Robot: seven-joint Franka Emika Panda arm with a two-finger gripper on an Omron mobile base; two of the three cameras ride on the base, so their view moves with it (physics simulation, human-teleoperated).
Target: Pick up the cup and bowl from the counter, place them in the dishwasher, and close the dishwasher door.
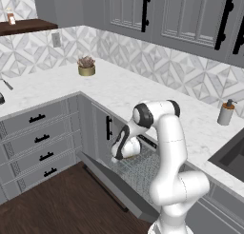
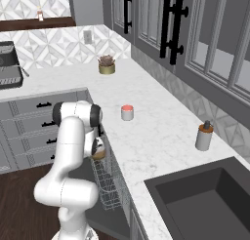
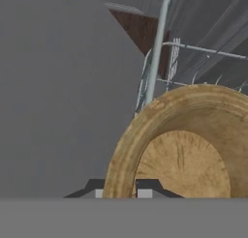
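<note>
The golden-brown wooden bowl [image 3: 193, 150] is seen close up in the hand view, and my gripper [image 3: 121, 193] is shut on its rim, one fingertip on each side of the rim. In the base views the gripper [image 1: 120, 154] [image 2: 97, 151] holds the bowl [image 2: 99, 155] low over the wire rack [image 1: 143, 170] [image 2: 110, 185] of the dishwasher. The dishwasher door [image 1: 114, 185] hangs open, tilted down toward the floor. The white cup [image 2: 127, 112] with the salmon-red top stands upright on the marble counter [image 2: 156, 136], apart from the arm.
A grey soap bottle [image 1: 226, 112] [image 2: 204, 135] stands near the dark sink [image 2: 205, 195]. A gold pot with a plant [image 1: 86, 66] [image 2: 106, 65] sits at the counter's far corner. Grey drawers [image 1: 38, 133] flank the open door on the left.
</note>
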